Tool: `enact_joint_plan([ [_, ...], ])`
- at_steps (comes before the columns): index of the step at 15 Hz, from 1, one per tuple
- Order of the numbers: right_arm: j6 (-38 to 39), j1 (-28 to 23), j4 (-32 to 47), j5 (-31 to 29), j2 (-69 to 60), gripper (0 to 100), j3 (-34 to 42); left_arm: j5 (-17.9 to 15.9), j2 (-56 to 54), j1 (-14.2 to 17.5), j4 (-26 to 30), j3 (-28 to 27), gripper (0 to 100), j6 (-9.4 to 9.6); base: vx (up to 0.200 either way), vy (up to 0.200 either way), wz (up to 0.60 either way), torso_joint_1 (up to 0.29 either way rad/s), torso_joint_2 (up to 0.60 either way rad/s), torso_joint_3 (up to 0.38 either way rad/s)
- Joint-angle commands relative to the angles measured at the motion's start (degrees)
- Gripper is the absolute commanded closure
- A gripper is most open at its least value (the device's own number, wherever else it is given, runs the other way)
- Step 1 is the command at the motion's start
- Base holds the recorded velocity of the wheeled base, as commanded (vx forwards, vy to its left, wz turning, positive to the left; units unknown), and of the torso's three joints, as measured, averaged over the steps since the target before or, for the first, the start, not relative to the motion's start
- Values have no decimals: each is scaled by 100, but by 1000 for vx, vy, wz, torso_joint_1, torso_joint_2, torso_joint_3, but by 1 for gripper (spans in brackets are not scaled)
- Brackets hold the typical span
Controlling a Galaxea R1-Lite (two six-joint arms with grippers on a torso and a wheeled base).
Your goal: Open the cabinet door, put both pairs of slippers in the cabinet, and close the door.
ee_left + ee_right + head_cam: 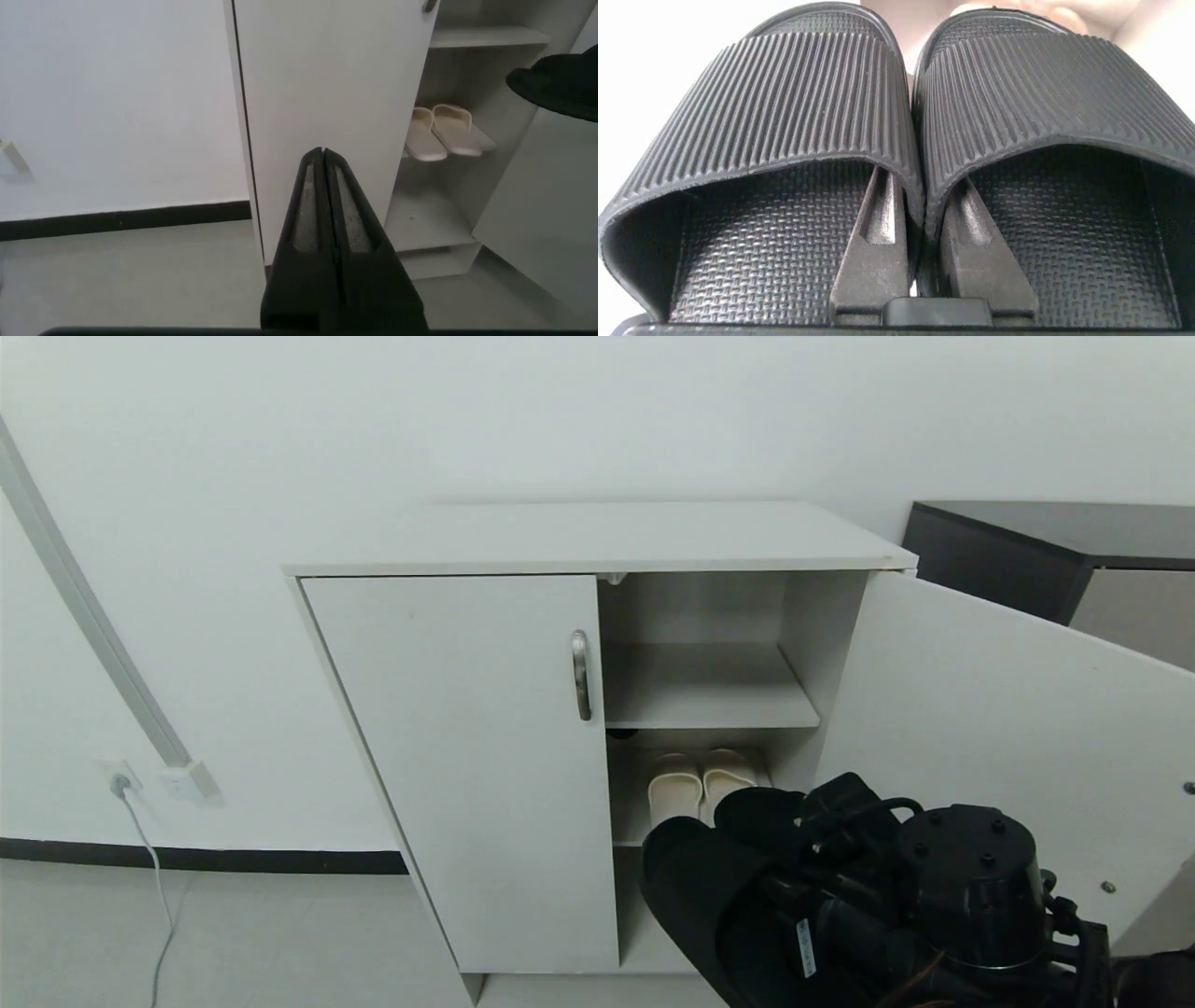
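The white cabinet (597, 537) has its left door (467, 765) closed and its right door (990, 728) swung wide open. A cream pair of slippers (700, 784) lies side by side on the middle shelf, also seen as cream slippers (448, 131) in the left wrist view. My right gripper (920, 201) is shut on the black slippers (906, 103), one finger inside each, pinching their touching inner walls. The black slippers (691, 877) hang low in front of the open compartment. My left gripper (322, 159) is shut and empty, facing the closed door from farther back.
A dark cabinet (1046, 551) stands to the right behind the open door. A wall socket with a cable (117, 782) and a slanted grey conduit (84, 607) are on the left wall. The upper shelf (709, 695) holds nothing. Grey floor (205, 943) spreads out on the left.
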Motion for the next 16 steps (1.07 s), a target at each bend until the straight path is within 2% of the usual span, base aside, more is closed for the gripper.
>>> enact_joint_plan([
  [1, -1, 4, -7, -1, 8, 100, -1, 1, 9, 0, -1, 5, 100, 0, 0, 0, 0, -71, 442, 373],
  [4, -36, 4, 1, -1, 8, 100, 16, 1, 9, 0, -1, -4, 100, 0, 0, 0, 0, -23, 416, 372],
  [10, -45, 74, -78, -10, 175, 100, -28, 1, 9, 0, -1, -4, 100, 0, 0, 0, 0, -3, 24, 24],
  [11, -45, 206, -113, -274, 421, 100, -239, 1, 9, 0, -1, -4, 100, 0, 0, 0, 0, -27, 183, 134],
  [13, 281, 443, 212, -1838, 1300, 100, -1302, 1, 9, 0, -10, -4, 100, 0, 0, 0, 0, -2, 85, 58],
  [16, 1010, 566, 1654, -2585, 1827, 100, -2805, 1, 9, 0, -1, -4, 100, 8, 0, 0, 0, 0, 0, 0],
])
